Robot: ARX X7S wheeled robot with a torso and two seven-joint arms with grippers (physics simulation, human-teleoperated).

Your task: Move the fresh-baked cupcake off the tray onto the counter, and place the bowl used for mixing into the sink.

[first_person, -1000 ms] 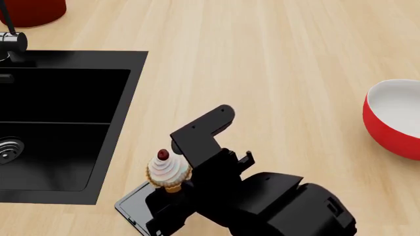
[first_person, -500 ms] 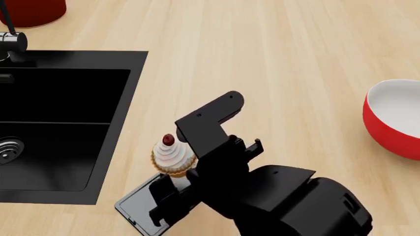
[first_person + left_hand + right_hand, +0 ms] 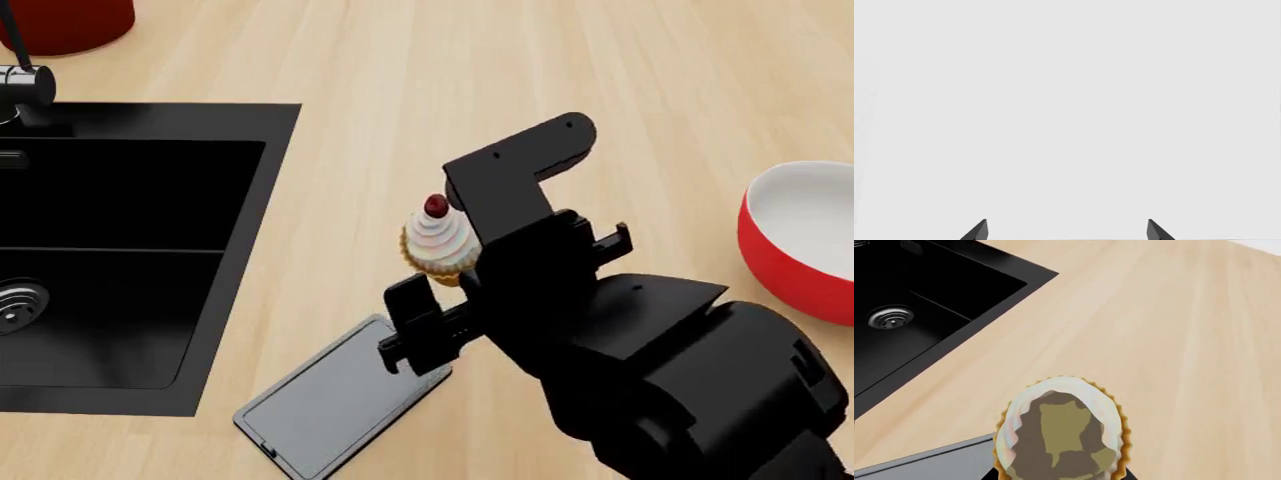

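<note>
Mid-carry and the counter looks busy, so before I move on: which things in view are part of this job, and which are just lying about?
Part of the job:
cupcake, held in the right gripper
tray, now bare
counter

Just lying about:
bowl
sink
red pot behind the sink
faucet

Matt wood counter (image 3: 561,60), glossy bowl (image 3: 801,250)
</note>
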